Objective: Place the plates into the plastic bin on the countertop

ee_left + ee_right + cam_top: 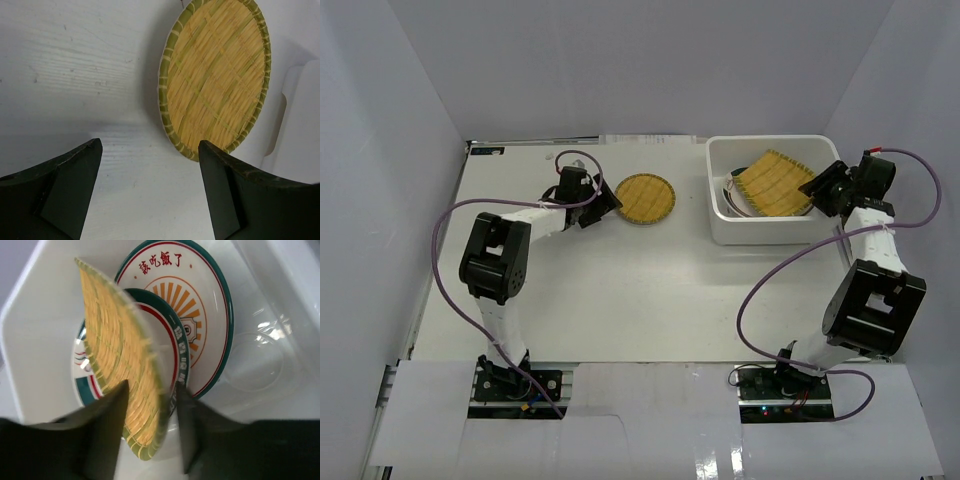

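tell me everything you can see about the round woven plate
The round woven plate is a shallow disc of yellow straw-like strips in a basket weave, bound by a greenish wrapped rim. It looks whole and empty. It lies flat on the countertop, left of the bin and apart from it. The left fingers stand open at its left edge; one tip comes very close to the rim, and whether it touches cannot be told.

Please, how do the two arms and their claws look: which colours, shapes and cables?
The left arm and right arm have white links and bulky black joint housings. A purple cable loops loosely beside each one. The left claw and right claw each have two flat, dark, wedge-shaped fingers.
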### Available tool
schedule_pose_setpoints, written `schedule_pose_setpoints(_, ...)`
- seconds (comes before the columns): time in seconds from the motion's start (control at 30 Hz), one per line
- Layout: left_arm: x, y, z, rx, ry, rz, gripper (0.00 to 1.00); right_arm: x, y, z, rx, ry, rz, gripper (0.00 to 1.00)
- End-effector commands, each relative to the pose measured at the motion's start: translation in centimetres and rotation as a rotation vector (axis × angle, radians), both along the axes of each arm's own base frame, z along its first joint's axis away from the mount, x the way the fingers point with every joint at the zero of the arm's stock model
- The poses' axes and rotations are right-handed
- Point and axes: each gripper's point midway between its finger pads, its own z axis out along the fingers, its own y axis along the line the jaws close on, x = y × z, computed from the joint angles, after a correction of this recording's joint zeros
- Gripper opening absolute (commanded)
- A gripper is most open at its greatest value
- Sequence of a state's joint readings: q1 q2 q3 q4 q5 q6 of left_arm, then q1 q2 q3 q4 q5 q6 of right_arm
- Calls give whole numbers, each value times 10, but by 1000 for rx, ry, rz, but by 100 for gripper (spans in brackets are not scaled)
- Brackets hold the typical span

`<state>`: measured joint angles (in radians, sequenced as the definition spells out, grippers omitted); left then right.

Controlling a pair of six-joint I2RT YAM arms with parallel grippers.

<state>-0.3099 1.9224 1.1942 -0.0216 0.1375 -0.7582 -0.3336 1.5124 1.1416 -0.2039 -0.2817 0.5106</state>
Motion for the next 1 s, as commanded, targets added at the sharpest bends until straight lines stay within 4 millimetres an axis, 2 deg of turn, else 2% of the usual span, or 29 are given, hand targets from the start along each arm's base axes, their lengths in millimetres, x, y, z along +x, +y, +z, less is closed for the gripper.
schedule_pose_setpoints(0.0, 19, -5, 15, 2, -59, -4, 89, 20, -12, 30, -64, -94, -20, 56)
schedule_pose_setpoints(0.07, 25, -7, 6, -2, -45, -11, 89, 20, -14, 38, -76, -113, -31, 68)
schedule_pose_setpoints(0.1, 28, -7, 4, -5, -41, -12, 89, 21, -15, 43, -83, -126, -39, 82)
schedule_pose_setpoints(0.17, 31, -11, -5, -15, -22, -22, 89, 23, -15, 54, -89, -157, -42, 93)
schedule_pose_setpoints(0.2, 36, -15, -2, -32, -43, -27, 89, 23, -15, 61, -92, -169, -39, 97)
schedule_pose_setpoints(0.23, 38, -17, -4, -40, -42, -27, 89, 25, -11, 67, -91, -179, -27, 98)
schedule_pose_setpoints(0.27, 40, -19, -7, -44, -37, -32, 89, 25, -8, 81, -99, -210, -20, 98)
schedule_pose_setpoints(0.33, 43, -21, -7, -59, -43, -32, 89, 25, 3, 93, -137, -237, -3, 90)
schedule_pose_setpoints(0.37, 45, -23, -10, -64, -40, -37, 89, 22, 4, 106, -168, -260, -5, 90)
schedule_pose_setpoints(0.47, 49, -26, -13, -73, -45, -42, 88, 12, 13, 113, -240, -272, -15, 90)
schedule_pose_setpoints(0.63, 50, -27, -30, -75, -20, -40, 81, 0, 7, 91, -275, -236, -61, 90)
schedule_pose_setpoints(0.73, 49, -29, -35, -89, -13, -37, 72, -3, 5, 64, -275, -172, -65, 91)
schedule_pose_setpoints(0.87, 48, -30, -35, -96, -20, -41, 58, 0, 5, 34, -273, -89, -36, 92)
schedule_pose_setpoints(0.93, 47, -31, -35, -97, -21, -44, 46, 0, 5, 30, -266, -76, -35, 97)
schedule_pose_setpoints(0.97, 48, -31, -33, -100, -27, -48, 40, 0, 8, 34, -256, -93, -25, 97)
